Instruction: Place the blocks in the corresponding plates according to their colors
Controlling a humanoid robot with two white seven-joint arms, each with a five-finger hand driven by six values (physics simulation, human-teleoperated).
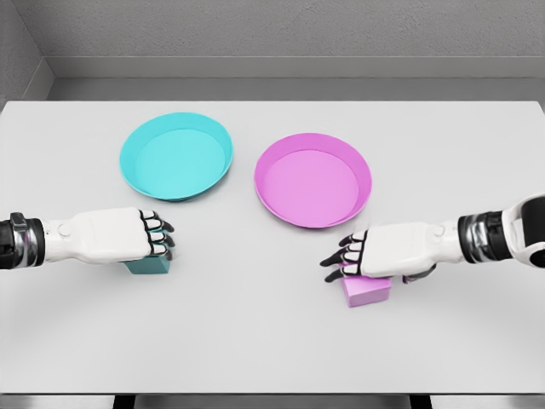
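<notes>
A pale grey table point(272, 341) carries two plates side by side: a cyan plate point(176, 156) beyond the left hand's fingers point(157, 234) and a pink plate point(312, 179) just beyond the right hand's fingers point(347, 256). Two blocks also lie on it (both partly covered): a teal block point(149, 266) under the left fingers, a pink block point(368, 291) beneath the right ones.

White table point(272, 341), grey wall point(289, 30) behind.

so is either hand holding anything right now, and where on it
The left hand is curled over the top of the teal block. The right hand lies over the pink block, fingers spread; whether it grips cannot be told.
</notes>
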